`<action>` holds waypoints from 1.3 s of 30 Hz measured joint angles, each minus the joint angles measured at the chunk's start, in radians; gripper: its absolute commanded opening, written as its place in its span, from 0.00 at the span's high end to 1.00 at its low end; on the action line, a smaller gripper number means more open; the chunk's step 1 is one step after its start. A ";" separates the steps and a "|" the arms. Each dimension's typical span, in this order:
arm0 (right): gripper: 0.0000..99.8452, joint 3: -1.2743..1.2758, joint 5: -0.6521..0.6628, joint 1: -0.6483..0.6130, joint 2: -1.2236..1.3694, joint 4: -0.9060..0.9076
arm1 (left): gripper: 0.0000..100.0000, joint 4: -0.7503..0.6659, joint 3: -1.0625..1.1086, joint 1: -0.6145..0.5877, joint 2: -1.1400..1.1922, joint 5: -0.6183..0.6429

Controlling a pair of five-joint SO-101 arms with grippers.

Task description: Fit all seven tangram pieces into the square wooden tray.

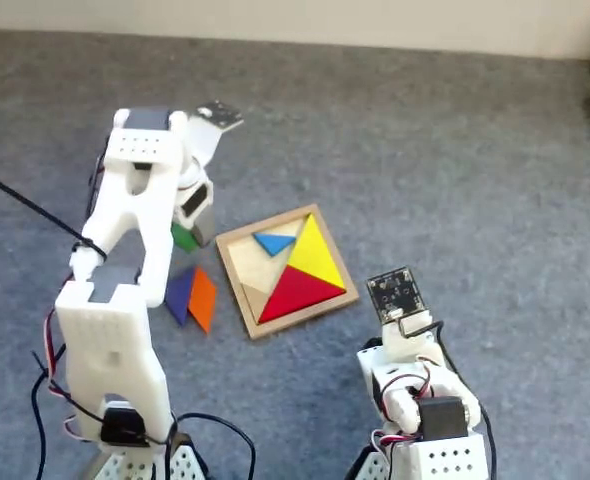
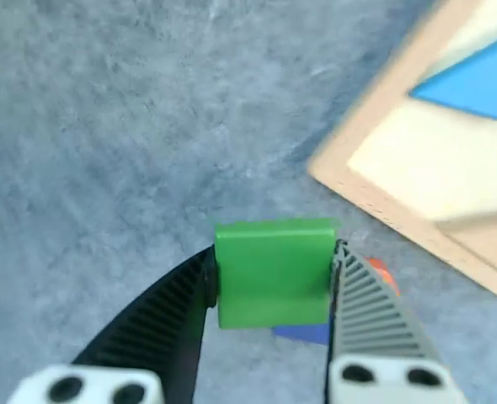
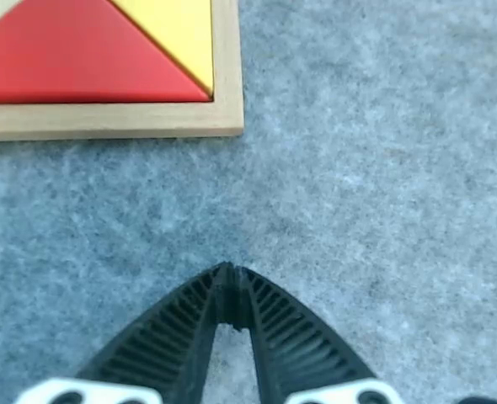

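The left tool point(image 2: 274, 252) is clenched on a green square tangram piece point(image 2: 272, 271), gripping it by two opposite edges just outside the left corner of the square wooden tray point(image 1: 234, 287). An indigo piece point(image 1: 180, 293) and an orange piece point(image 1: 204, 298) lie on the grey surface point(image 1: 455, 150) close by. Blue point(image 1: 273, 242), yellow point(image 1: 315, 255) and red point(image 1: 297, 292) triangles already sit in the tray. The right tool point(image 3: 232, 282) is closed on nothing, near the tray's corner by the red triangle. The likely trouble is that the square catches the raised rim on its way in and twists in the grip. It could also land across the blue triangle, and a hard press there could push the tray.
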 measured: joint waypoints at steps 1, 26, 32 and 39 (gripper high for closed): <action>1.00 0.000 0.000 0.000 0.000 0.000 | 0.91 0.029 -0.020 0.014 0.000 0.017; 1.00 0.000 0.000 0.000 0.000 0.000 | 0.83 0.109 -0.021 0.396 0.015 0.404; 1.00 0.000 0.000 0.000 0.000 0.000 | 0.82 0.109 0.015 0.390 0.015 0.404; 1.00 0.000 0.000 0.000 0.000 0.000 | 0.74 0.109 0.015 0.356 0.015 0.404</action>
